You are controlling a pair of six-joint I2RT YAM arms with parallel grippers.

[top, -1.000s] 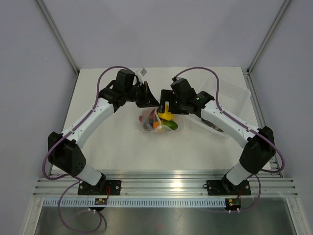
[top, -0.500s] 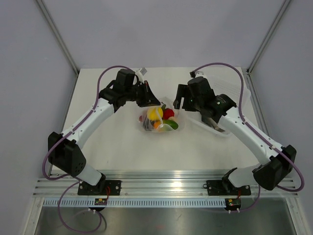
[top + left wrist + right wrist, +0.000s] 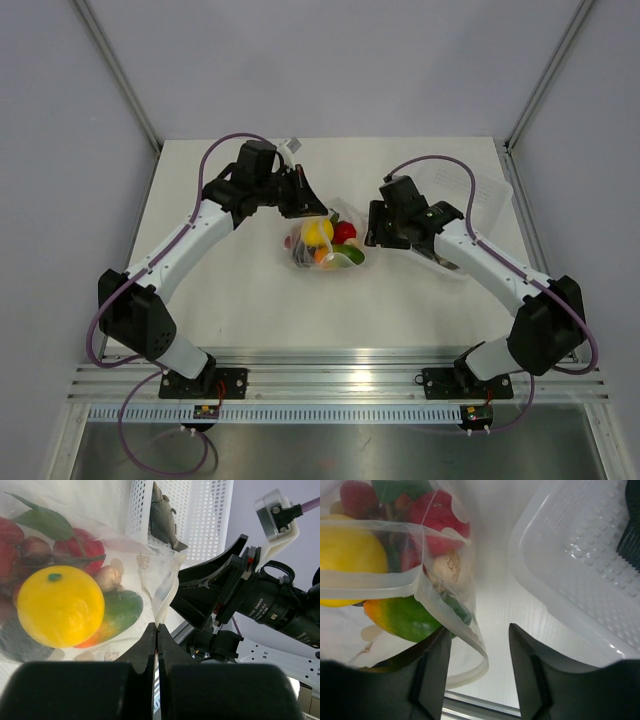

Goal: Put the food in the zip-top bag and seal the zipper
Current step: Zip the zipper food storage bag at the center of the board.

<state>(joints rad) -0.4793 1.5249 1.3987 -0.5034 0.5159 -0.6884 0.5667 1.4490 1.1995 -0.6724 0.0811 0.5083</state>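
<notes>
Zip-top bag holding food: nip zipper squarely from 3 o'clock with part-open right gripper, left gripper pinching it at 11 o'clock.

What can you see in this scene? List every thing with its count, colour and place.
zip-top bag: one, clear with cream dots, mid-table, holding the food
yellow ball: one, yellow, inside the bag
red pieces: at least two, red, inside the bag
green-and-orange piece: one, inside the bag
tub: one, white, right of the bag
toy fish: one, grey-brown, in the tub
table: one, white
cables: two, purple, one along each arm
left fingers: two, black, shut on the bag's mouth edge
right fingers: two, black, open either side of the bag's corner
</notes>
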